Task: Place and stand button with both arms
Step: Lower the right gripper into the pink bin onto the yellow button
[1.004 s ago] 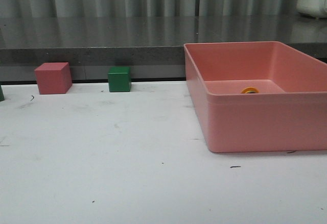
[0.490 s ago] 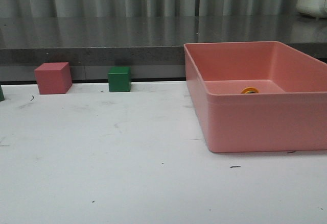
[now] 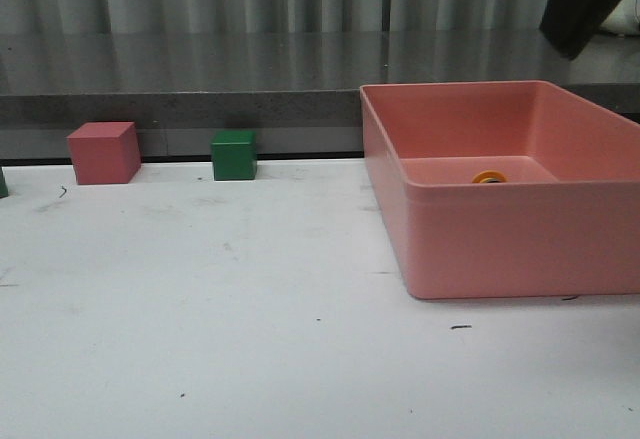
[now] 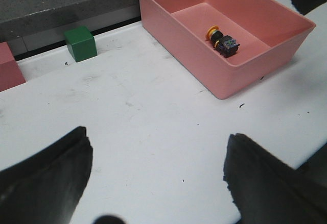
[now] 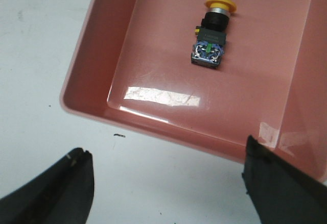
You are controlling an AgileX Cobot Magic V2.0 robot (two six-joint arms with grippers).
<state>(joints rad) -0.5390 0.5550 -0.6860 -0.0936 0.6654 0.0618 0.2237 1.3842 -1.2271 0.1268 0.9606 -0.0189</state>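
The white bench (image 3: pixel 200 339) carries a pink bin (image 3: pixel 520 249) on its right side — a deep open tray. Inside it, toward the middle of its floor, the button (image 5: pixel 210 36) lies on its side, clear of the walls. The left tool (image 4: pixel 158 178) hangs over bare bench with fingers spread, holding nothing. The right tool (image 5: pixel 166 183) — spread and empty too — hovers above the bin's near wall. At the far left sit a pink cube (image 3: pixel 103 152) and a green cube (image 3: pixel 234 154), apart.

No text, label or number can be read — not even on the button (image 5: pixel 211 33) — anywhere.
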